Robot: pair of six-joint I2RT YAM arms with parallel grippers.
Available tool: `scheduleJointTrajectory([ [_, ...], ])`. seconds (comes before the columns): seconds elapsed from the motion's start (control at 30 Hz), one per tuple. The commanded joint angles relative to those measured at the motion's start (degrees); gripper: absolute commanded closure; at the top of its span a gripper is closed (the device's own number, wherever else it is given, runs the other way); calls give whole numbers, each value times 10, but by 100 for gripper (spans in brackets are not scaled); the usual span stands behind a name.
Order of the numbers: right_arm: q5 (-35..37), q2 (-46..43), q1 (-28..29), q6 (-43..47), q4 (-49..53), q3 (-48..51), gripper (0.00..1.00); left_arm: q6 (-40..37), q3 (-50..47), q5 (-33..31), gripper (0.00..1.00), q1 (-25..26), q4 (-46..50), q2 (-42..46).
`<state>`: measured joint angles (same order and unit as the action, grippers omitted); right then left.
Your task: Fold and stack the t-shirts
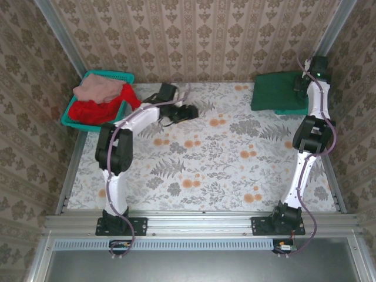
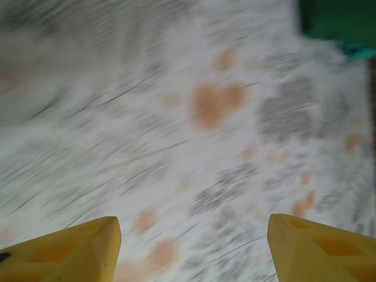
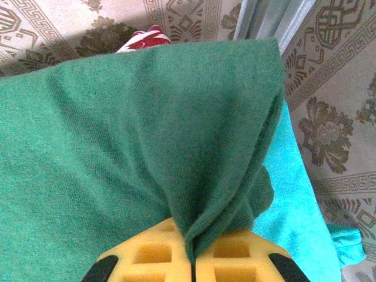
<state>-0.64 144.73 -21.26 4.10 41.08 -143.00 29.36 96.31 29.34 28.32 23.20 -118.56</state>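
Right hand (image 3: 192, 258) pinches the dark green t-shirt (image 3: 117, 141) at the bench's (image 1: 235, 170) far-right corner; left hand (image 2: 192, 229) gapes empty, well apart.

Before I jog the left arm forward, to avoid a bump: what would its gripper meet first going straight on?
Probably the flowered tablecloth, which the left gripper, jaws open, faces. The dark green t-shirt lies off to the side. Blur leaves depth unclear.
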Motion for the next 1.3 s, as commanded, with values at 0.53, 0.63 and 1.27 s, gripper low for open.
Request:
scheduleJointTrajectory([
  [0.53, 7, 55, 29, -5, 45, 29, 100, 141, 169, -3, 28, 70, -179, -172],
  [0.63, -8, 82, 54, 0, 83, -16, 100, 135, 100, -5, 28, 52, -194, -128],
  [1.27, -14, 36, 242, -94, 204, 18, 100, 143, -181, 16, 28, -70, -311, 23],
])
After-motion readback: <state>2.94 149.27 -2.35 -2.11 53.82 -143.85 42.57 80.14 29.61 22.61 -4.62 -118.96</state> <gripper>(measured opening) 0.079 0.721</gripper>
